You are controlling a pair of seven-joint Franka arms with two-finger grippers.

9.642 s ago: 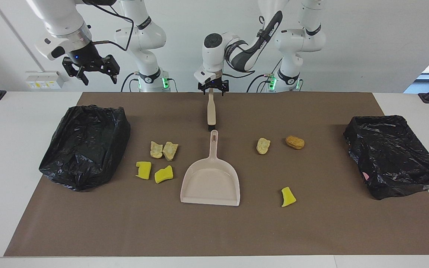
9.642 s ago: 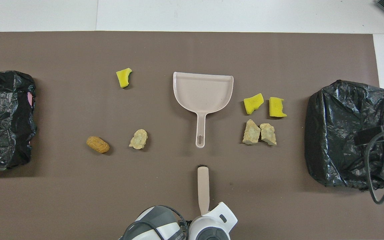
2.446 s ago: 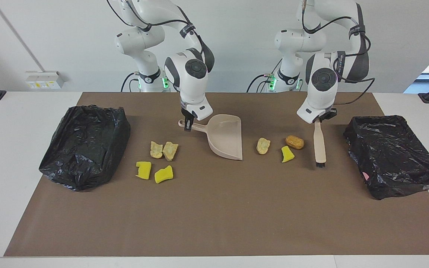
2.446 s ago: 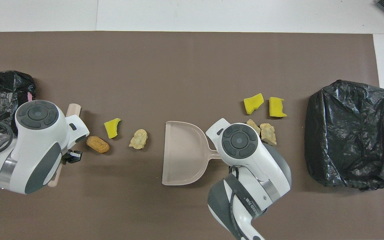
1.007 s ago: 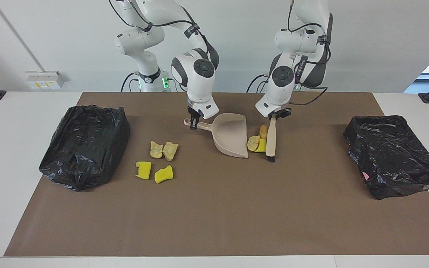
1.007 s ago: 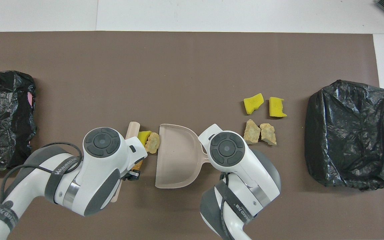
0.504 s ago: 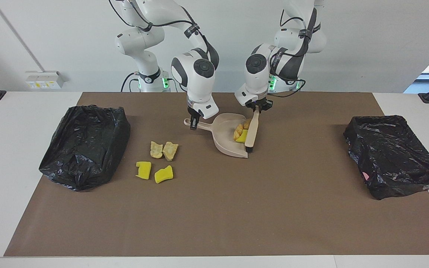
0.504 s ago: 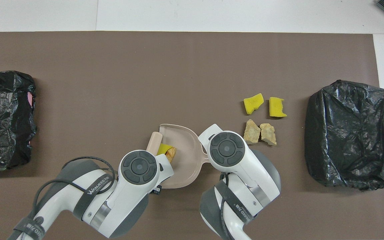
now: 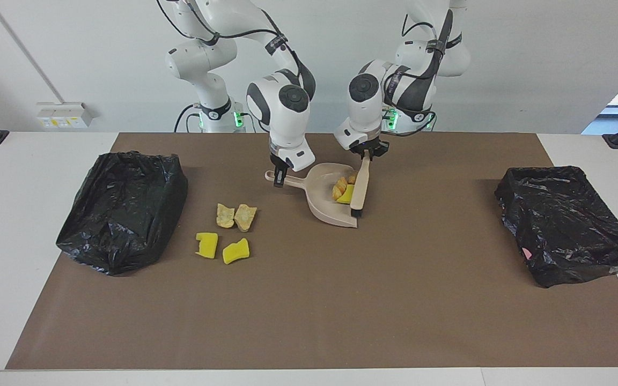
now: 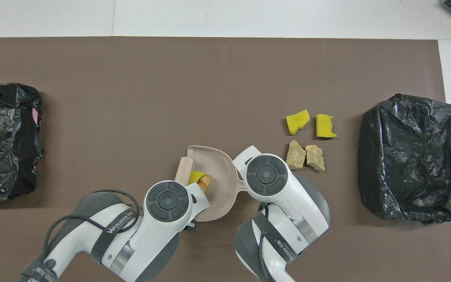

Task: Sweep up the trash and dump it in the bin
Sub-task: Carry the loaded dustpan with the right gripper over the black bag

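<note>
**Three scraps in the pan, four waiting by the right arm's bin**

The left gripper [image 9: 366,154] is clamped on the brush [image 9: 361,185], which lies across the mouth of the dustpan [image 9: 324,206], its long axis running from near the robots to farther out; the right gripper [image 9: 279,180] is closed on the pan's handle, which points toward the right arm's end; the swept trash [image 9: 343,190] sits inside, just beside the brush; four more scraps [image 9: 228,230] lie between pan and bin [image 9: 122,209], so the right arm is nearer them; the other bin [image 9: 566,222] stands well apart.
</note>
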